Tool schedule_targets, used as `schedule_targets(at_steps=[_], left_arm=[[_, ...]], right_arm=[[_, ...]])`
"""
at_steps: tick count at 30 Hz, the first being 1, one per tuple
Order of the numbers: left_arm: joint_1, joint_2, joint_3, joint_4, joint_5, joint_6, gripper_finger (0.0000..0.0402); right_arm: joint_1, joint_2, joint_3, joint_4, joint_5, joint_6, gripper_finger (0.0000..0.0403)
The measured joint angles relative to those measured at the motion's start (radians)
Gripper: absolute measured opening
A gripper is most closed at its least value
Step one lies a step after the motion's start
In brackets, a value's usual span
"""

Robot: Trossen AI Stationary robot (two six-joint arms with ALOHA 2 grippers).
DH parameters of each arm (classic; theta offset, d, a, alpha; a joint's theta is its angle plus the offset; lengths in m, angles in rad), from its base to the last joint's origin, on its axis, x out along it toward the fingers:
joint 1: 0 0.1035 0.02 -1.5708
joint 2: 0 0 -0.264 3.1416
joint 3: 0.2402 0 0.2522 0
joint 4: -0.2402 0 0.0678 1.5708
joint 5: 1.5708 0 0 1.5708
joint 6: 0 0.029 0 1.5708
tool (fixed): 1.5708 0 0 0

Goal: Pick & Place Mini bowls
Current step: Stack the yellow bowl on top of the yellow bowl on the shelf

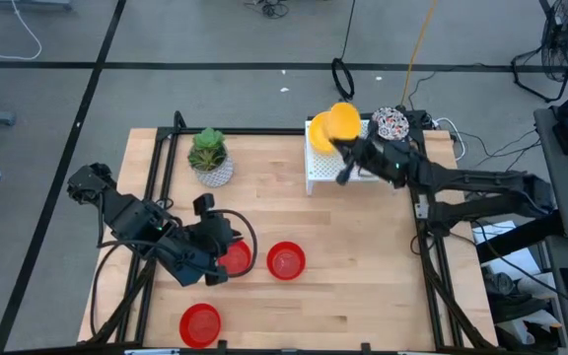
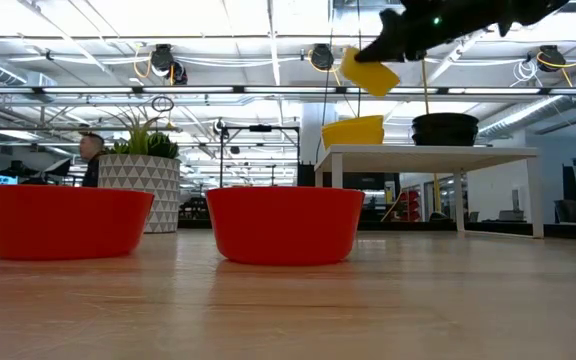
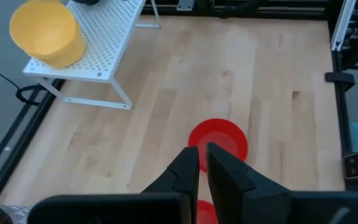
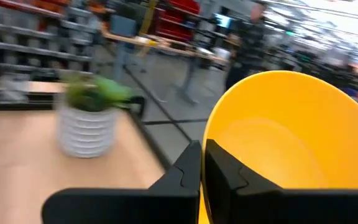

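My right gripper (image 1: 351, 148) (image 4: 202, 163) is shut on a plain yellow mini bowl (image 1: 343, 120) (image 2: 370, 72), held in the air over the white perforated rack (image 1: 323, 176). Another yellow bowl (image 1: 317, 133) (image 3: 45, 32) rests on the rack by its base, and a speckled white bowl (image 1: 390, 123) stands at the rack's right end. Three red bowls (image 1: 285, 261) (image 1: 237, 258) (image 1: 200, 323) sit on the table. My left gripper (image 1: 215, 264) (image 3: 202, 163) is shut and hovers high above the middle-left red bowl, touching nothing. My right gripper pinches the yellow bowl's rim (image 4: 209, 140) between its two fingers, one finger inside the bowl and one outside. The bowl is lifted clear and tilted, its opening turned sideways, above the yellow bowl on the rack (image 2: 353, 130).
A green plant in a patterned whitish pot (image 1: 210, 158) (image 2: 143, 178) stands near the table's far left. The rack (image 2: 428, 152) stands on legs at the far edge. Bare wood lies to the right of the red bowls. A person shows in the room beyond.
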Motion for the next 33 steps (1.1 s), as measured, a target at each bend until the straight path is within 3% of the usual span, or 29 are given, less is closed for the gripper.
schedule_targets(at_steps=[6,9,19,25,33], left_arm=[[0.027,0.0,0.0,0.0,-0.001,0.061,0.0037],[0.047,0.0,0.0,0.0,-0.001,0.091,0.0037],[0.11,0.0,0.0,-0.001,0.0,0.177,0.0037],[0.131,0.0,0.0,-0.007,0.001,0.202,0.0037],[0.143,0.0,0.0,-0.008,0.002,0.201,0.0037]], right_arm=[[-0.136,0.041,0.0,0.024,-0.002,-0.002,0.0],[-0.167,0.063,0.0,0.025,-0.061,0.009,0.0],[-0.176,0.104,0.0,0.05,-0.11,-0.019,0.0],[-0.176,0.104,0.0,0.029,-0.21,0.008,0.0],[-0.176,0.109,0.0,-0.005,-0.21,0.008,0.0]])
